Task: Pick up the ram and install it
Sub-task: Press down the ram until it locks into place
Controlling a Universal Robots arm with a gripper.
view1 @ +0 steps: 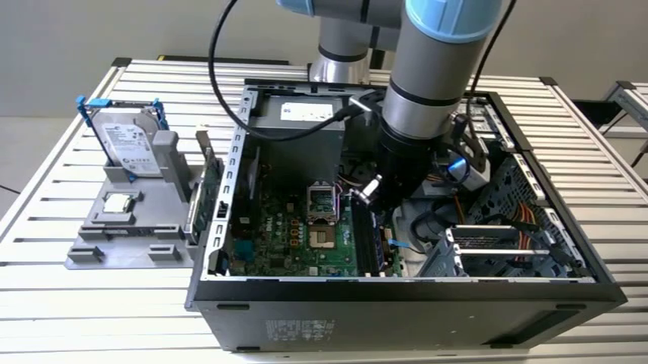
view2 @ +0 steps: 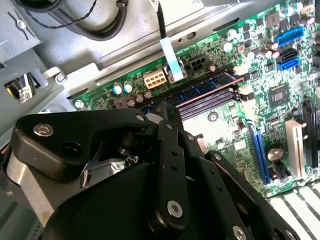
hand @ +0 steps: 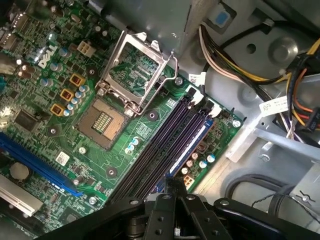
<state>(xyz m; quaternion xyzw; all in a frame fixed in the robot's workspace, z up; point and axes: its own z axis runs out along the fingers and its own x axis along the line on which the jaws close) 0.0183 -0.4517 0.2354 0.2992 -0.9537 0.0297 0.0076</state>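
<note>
On the slatted tabletop (view1: 91,318) stands the open computer case (view1: 405,303), and my arm (view1: 430,83) reaches down into it from above. Beside the case, toward the exterior view's left, a grey fixture (view1: 121,239) holds a hard drive (view1: 130,144) upright; a thin dark card (view1: 206,193) stands on edge between that fixture and the case wall, and I cannot tell what it is.

Inside the case lies the green motherboard (hand: 50,115), with its processor socket (hand: 102,120) open and the metal frame (hand: 137,70) tipped up. Next to the socket run the long dark memory slots (hand: 165,140), white latches at their far ends.

My hand (view1: 372,191) is low over those slots. In both wrist views its black linkage sits just above the board, and the ram (hand: 186,150), a thin stick with a blue edge, lies along the outermost slot, running in under my fingertips. I judge my hand closed on it, or pressing it down, though the fingertips themselves are hidden, so I cannot tell for sure.

So the pick-up looks done, and the stick is at the slot. Whether it is fully seated and latched I cannot see.
</note>
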